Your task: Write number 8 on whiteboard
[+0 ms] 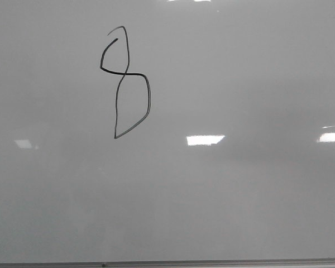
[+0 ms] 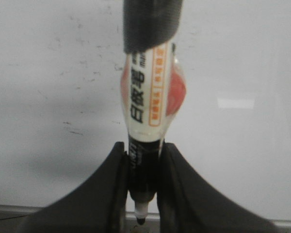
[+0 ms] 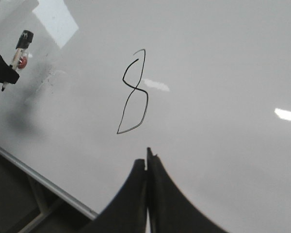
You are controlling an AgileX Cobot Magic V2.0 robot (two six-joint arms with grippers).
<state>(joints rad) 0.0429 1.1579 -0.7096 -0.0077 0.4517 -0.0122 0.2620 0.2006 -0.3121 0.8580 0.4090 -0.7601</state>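
The number 8 [image 1: 125, 81] is a thin black marker line on the whiteboard [image 1: 229, 195], upper left in the front view, with a pointed lower loop and an unclosed top. It also shows in the right wrist view [image 3: 134, 92]. My left gripper [image 2: 144, 160] is shut on a black marker [image 2: 148, 111] with a white and orange label, tip [image 2: 140, 219] pointing at the board's edge strip. In the right wrist view the left gripper [image 3: 1, 73] holds the marker [image 3: 20, 48] off to the side of the 8. My right gripper [image 3: 147, 162] is shut and empty, near the board to the right of the 8.
The whiteboard's thin metal edge strip [image 1: 167, 263] runs along the near side, also seen in the right wrist view [image 3: 43, 182]. Bright light reflections [image 1: 205, 139] lie on the board. A dark frame [image 3: 34, 208] shows beyond the edge.
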